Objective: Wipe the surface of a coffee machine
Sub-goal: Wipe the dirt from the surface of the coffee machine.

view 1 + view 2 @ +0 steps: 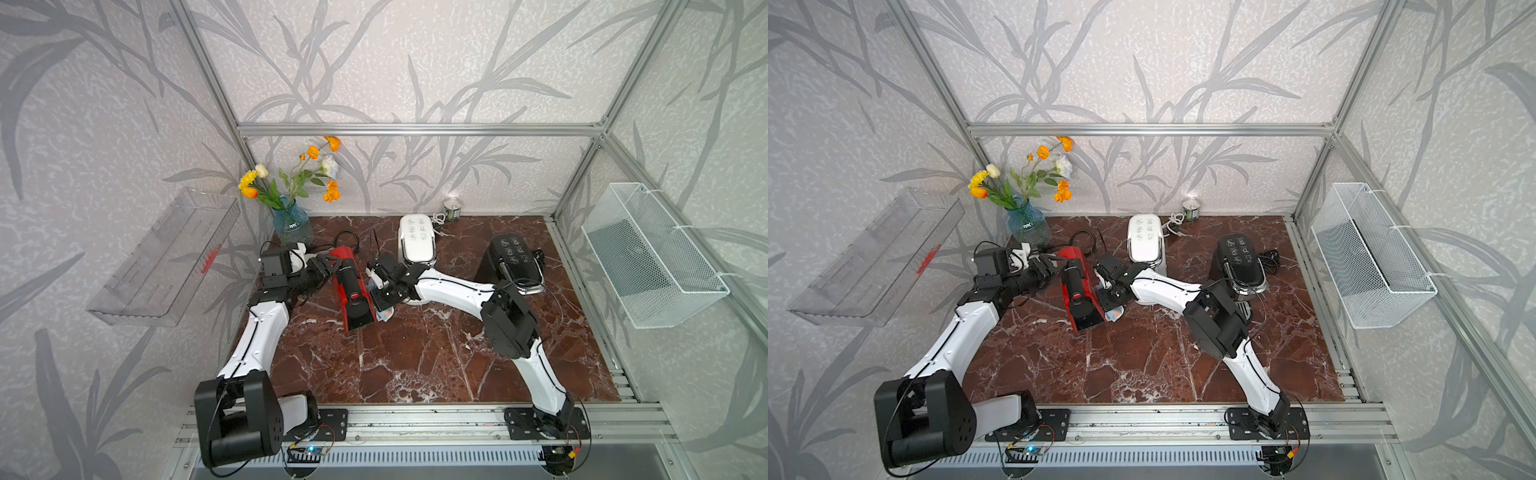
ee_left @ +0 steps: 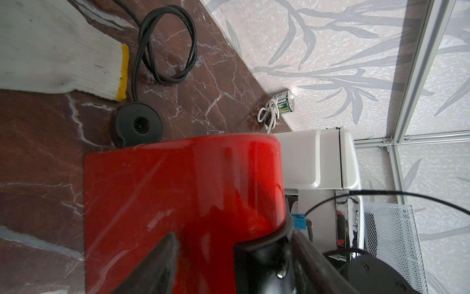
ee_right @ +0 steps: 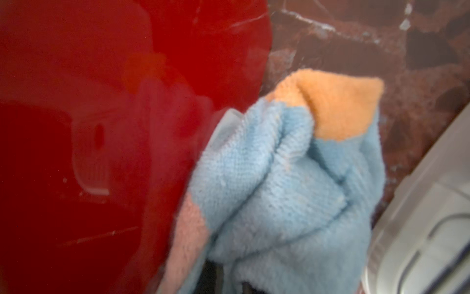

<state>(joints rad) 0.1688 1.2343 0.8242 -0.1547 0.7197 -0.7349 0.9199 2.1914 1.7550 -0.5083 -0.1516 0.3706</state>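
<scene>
Cloth: blue terry with orange and pink patches, bunched, filling the right wrist view. Pressed against the glossy flank of the red coffee machine.

Right gripper: jaws closed tight on the cloth, at the machine's right side, low and toward its front.

Red coffee machine: on the marble tabletop, left of centre, between the two grippers. Vase of flowers behind, white coffee machine just beside, black coffee machine well apart.

Left gripper: fingers spread roughly halfway, set either side of the machine's rear top. Apparently held there as a brace.

Sundries: knitted glove and coiled black cord behind the machine.

Step in hand, by judgement: wiping the right flank, machine steadied from the other side.

Next move, by judgement: cloth pressed flat and stroked along the panel, then up over the top. Brace needed throughout against sliding, with care near the white machine.
</scene>
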